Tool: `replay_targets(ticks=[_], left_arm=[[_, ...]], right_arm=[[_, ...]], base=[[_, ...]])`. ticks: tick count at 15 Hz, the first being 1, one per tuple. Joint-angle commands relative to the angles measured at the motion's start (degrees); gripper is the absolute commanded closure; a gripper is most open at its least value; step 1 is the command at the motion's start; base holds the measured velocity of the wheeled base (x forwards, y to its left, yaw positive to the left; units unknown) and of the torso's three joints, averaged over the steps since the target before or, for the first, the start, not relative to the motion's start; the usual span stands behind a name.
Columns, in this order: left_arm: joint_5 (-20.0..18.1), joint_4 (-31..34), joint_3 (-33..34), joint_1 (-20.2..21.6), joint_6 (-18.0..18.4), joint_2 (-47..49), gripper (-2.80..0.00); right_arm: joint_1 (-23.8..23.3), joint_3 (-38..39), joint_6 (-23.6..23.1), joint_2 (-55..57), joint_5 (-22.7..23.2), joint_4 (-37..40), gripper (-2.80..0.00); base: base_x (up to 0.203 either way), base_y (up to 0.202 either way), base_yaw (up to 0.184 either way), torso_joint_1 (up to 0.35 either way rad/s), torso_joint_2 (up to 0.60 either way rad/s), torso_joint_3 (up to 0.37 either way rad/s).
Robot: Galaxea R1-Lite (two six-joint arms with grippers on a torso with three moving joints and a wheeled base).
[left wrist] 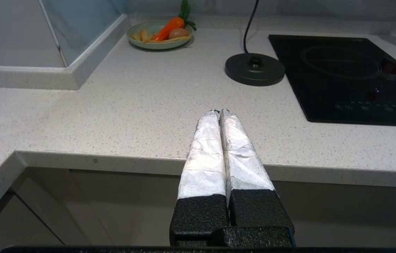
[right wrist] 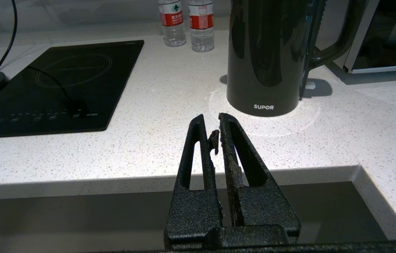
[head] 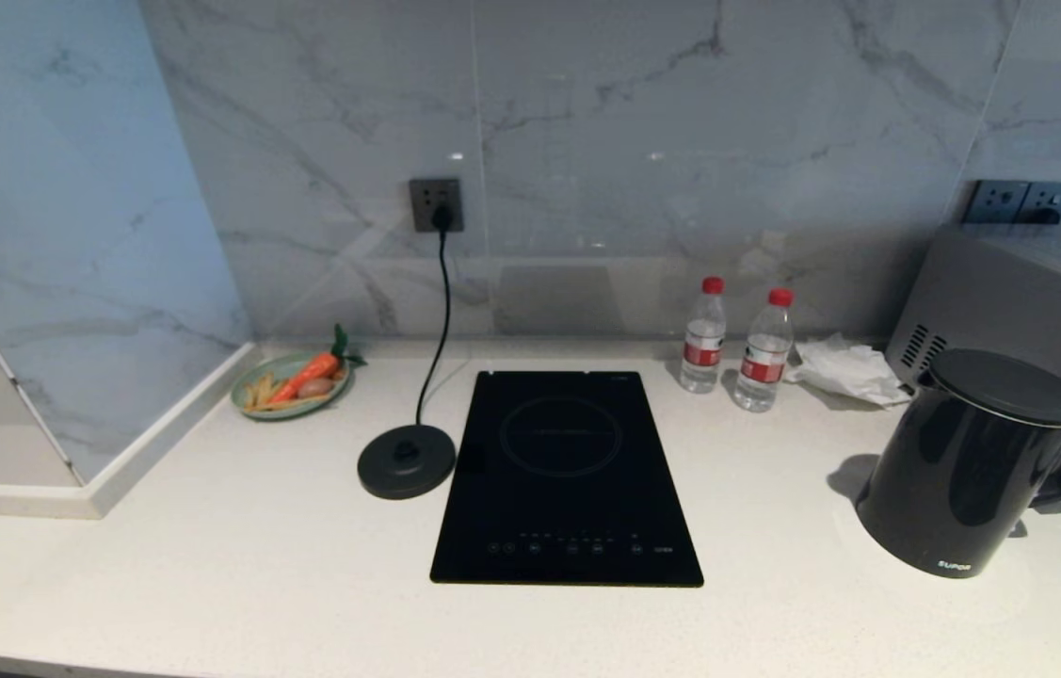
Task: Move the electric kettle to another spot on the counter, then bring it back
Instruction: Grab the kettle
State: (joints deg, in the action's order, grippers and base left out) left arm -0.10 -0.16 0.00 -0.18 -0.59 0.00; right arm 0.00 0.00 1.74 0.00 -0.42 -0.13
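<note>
Fingers (left wrist: 205, 147) of both grippers together, wrist views only; electric kettle (head: 972, 461) upright on counter (head: 210, 565)

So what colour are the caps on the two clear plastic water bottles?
Red caps, seen best in the head view.

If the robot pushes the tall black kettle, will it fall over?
Probably not easily: the electric kettle widens toward its base and stands flat on the counter. Pushed near the lid, it might tip. Its glossy sides look slippery, so the loop handle seems safer.
</note>
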Motion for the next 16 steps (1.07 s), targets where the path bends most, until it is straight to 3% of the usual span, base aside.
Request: replay_targets(ticks=[1, 13, 16], left_arm=[[0.0, 0.0, 0.2, 0.0, 0.0, 0.0, 0.0], [0.0, 0.0, 0.2, 0.0, 0.0, 0.0, 0.0], [0.0, 0.0, 0.2, 0.0, 0.0, 0.0, 0.0]], right_arm=[[0.0, 0.0, 0.0, 0.0, 0.0, 0.0, 0.0], [0.0, 0.0, -0.2, -0.1, 0.0, 0.0, 0.0], [-0.2, -0.4, -3.0, -0.1, 0.3, 1.8, 0.0]], base=[[0.0, 0.0, 0.0, 0.0, 0.0, 0.0], [0.0, 0.0, 0.0, 0.0, 0.0, 0.0], [0.0, 0.0, 0.0, 0.0, 0.0, 0.0]])
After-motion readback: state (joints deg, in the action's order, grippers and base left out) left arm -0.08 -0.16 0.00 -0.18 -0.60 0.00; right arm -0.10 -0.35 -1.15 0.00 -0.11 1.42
